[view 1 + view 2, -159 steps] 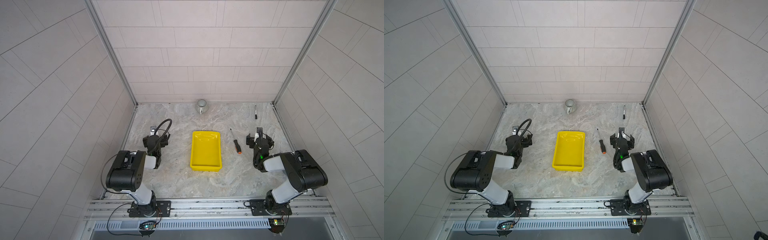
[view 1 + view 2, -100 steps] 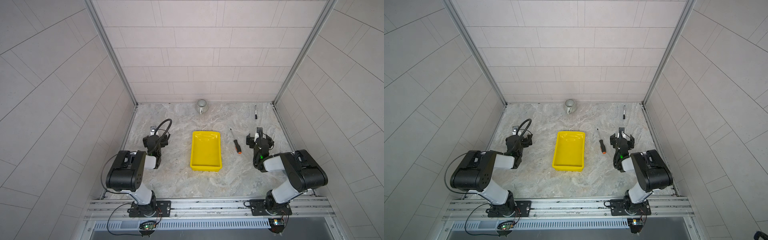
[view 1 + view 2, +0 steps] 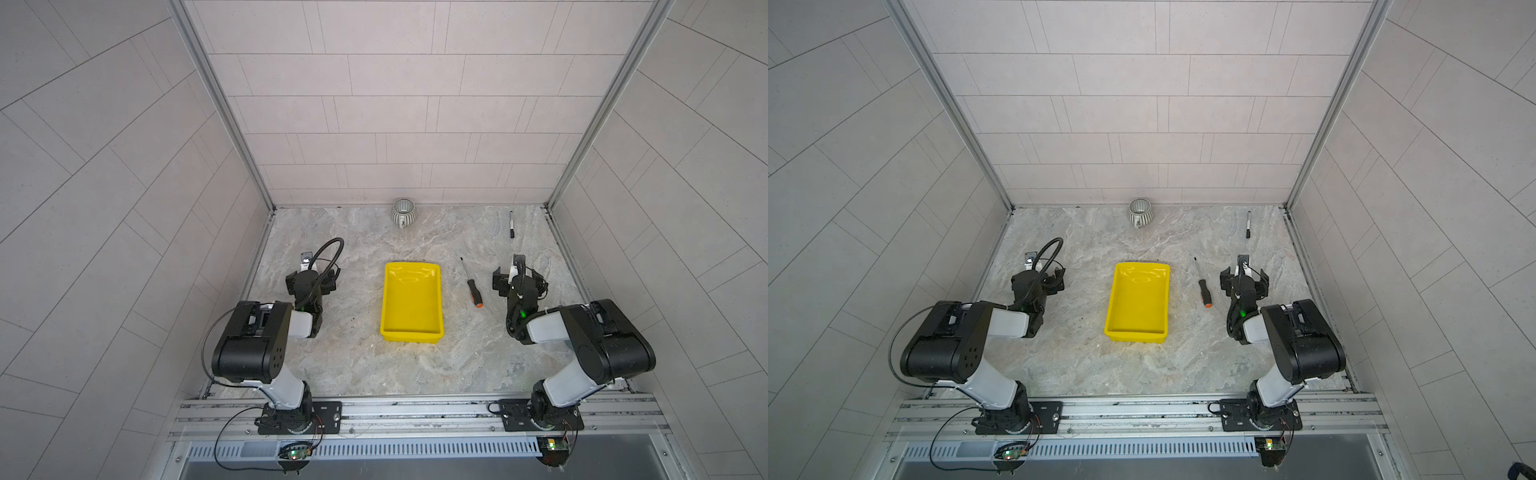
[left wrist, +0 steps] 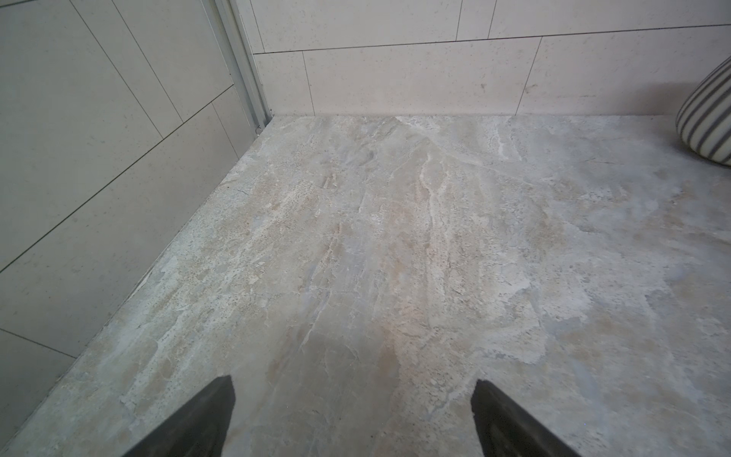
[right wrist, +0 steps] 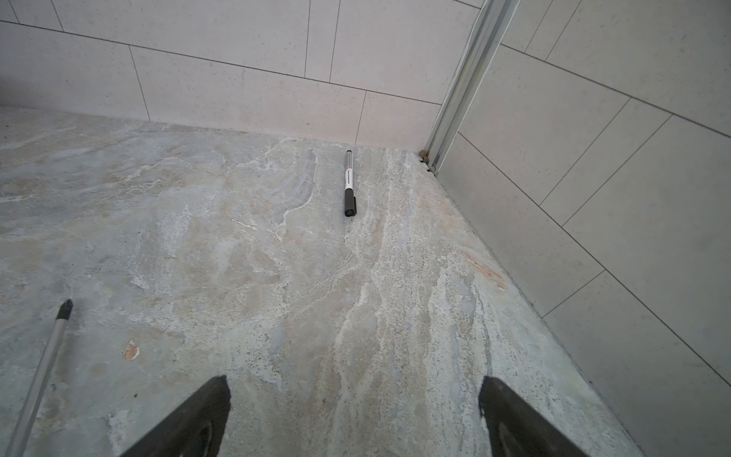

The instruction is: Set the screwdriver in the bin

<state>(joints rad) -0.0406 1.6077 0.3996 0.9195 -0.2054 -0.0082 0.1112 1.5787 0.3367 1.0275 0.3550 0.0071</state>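
Screwdriver: 1, lying flat right of centre in both top views, between bin and right gripper, touching neither. Light, rigid, likely to roll; judged best gripped across the chunky handle, not the thin shaft. Left gripper and right gripper: fingers apart, empty.

Mug cut by frame edge; screwdriver handle out of frame; marker print unreadable.
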